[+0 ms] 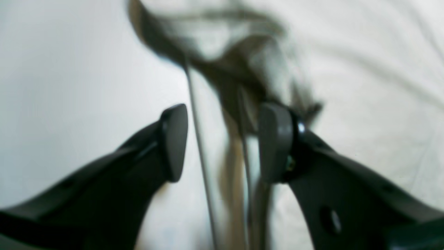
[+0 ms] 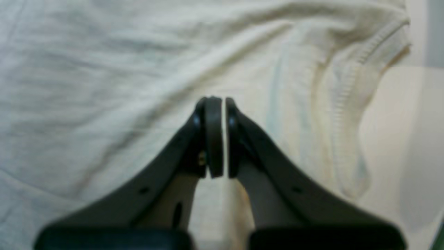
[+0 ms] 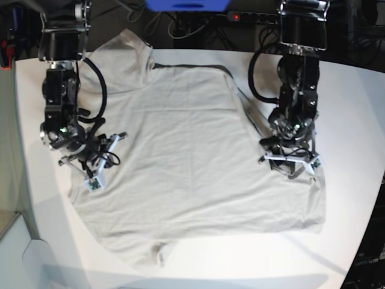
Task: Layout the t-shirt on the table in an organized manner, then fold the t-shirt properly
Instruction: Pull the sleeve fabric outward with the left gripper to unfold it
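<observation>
Your t-shirt [image 3: 192, 174] lies spread on the table [image 3: 355, 96], long axis running near-far, betw. both arms; left gripper [image 1: 222, 142] half-open astride a fabric edge, nothing pinched; right gripper [image 2: 218, 135] closed, empty, over the opp. side.

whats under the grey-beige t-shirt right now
The wrinkly light grey-beige cotton t-shirt lies spread on the large white matte table, which shows bare around it. Whatever lies beneath the fabric itself is covered and cannot be seen.
</observation>
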